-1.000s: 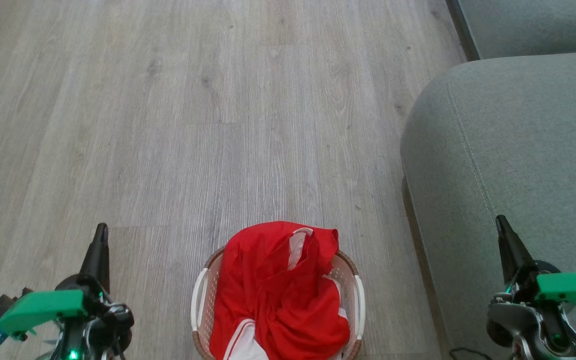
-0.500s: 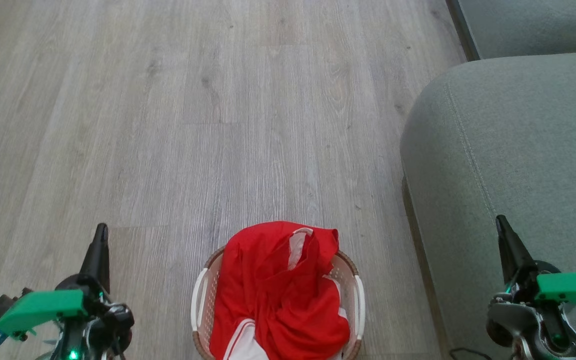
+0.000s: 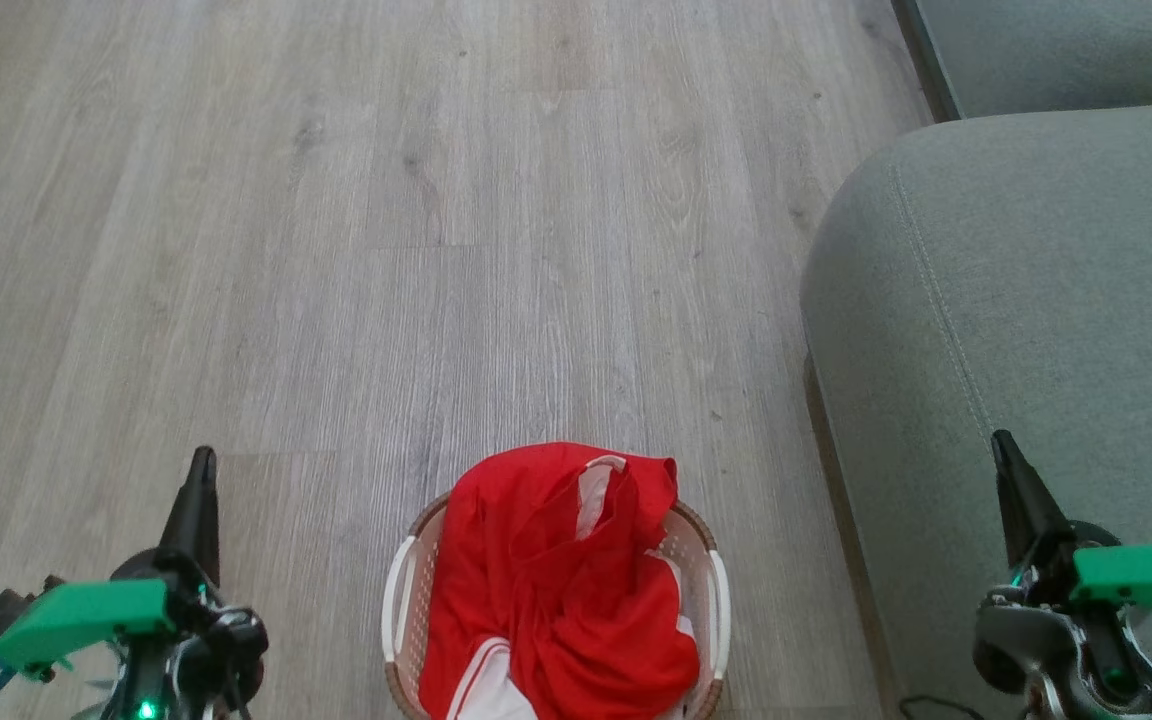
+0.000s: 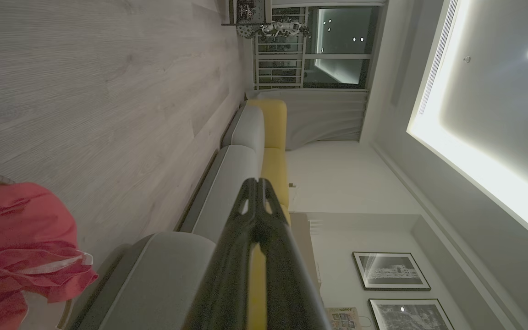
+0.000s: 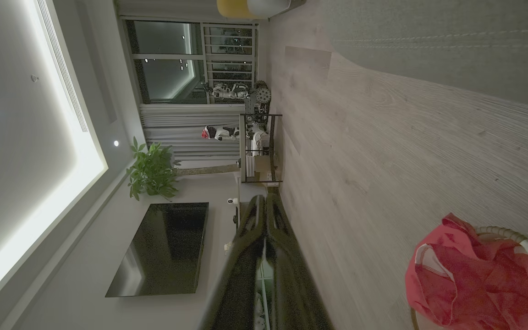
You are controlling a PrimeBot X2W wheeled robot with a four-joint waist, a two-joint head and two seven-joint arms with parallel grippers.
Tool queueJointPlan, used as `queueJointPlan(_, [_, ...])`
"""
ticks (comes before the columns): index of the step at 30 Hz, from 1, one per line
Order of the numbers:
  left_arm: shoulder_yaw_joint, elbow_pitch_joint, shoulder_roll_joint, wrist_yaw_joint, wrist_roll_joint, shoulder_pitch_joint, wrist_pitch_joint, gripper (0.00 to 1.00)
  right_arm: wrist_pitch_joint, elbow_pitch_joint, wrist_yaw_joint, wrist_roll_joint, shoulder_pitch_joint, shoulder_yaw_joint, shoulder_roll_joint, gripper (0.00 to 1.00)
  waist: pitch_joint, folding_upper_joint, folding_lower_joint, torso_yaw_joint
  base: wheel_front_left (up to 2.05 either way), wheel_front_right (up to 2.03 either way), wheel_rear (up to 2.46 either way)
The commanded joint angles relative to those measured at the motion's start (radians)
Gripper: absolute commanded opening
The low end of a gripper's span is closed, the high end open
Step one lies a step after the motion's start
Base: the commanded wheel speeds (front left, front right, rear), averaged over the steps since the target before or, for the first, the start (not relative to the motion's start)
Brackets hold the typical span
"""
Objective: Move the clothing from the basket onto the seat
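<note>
The pale wood-plank floor (image 3: 436, 250) takes up most of the head view. The grey-green seat (image 3: 1036, 300) covers the right side of the frame, its stitched seam running down its left part. At bottom centre the basket (image 3: 715, 600) stands on the floor, near the seat's left edge. The red clothing (image 3: 556, 580) lies heaped inside it, spilling over the far rim. The left gripper (image 3: 202, 470) rises at lower left, apart from the basket, and the right gripper (image 3: 1002, 445) at lower right, over the seat. Each gripper's fingers are pressed together, holding nothing.
</note>
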Motion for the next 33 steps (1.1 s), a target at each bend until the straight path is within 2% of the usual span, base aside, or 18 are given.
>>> queueJointPlan(1, [0.036, -0.027, 0.008, -0.007, 0.005, -0.051, 0.008, 0.0, 0.004, -0.032, 0.0, -0.003, -0.054, 0.018, 0.002, 0.0, 0.0, 0.0, 0.0, 0.0, 0.0, 0.0, 0.0])
queueJointPlan(2, [0.0, 0.0, 0.0, 0.0, 0.0, 0.0, 0.0, 1.0, 0.0, 0.0, 0.0, 0.0, 0.0, 0.0, 0.0, 1.0, 0.0, 0.0, 0.0, 0.0, 0.0, 0.0, 0.0])
queueJointPlan(5, [-0.003, 0.042, -0.004, 0.001, 0.0, 0.019, -0.002, 1.0, 0.0, 0.042, 0.0, 0.0, 0.018, 0.006, 0.0, 1.0, 0.0, 0.0, 0.0, 0.0, 0.0, 0.0, 0.0])
queueJointPlan(20, [-0.018, -0.002, -0.003, 0.0, 0.013, 0.013, -0.046, 1.0, -0.023, -0.019, 0.0, -0.015, 0.022, 0.016, -0.005, 1.0, 0.001, 0.0, 0.0, -0.001, 0.0, 0.0, 0.0])
queueJointPlan(33, [-0.029, -0.047, -0.002, 0.004, 0.122, 0.005, -0.081, 1.0, -0.08, -0.078, 0.0, -0.096, 0.02, 0.062, -0.052, 1.0, 0.003, 0.0, 0.0, -0.002, 0.0, 0.0, 0.0])
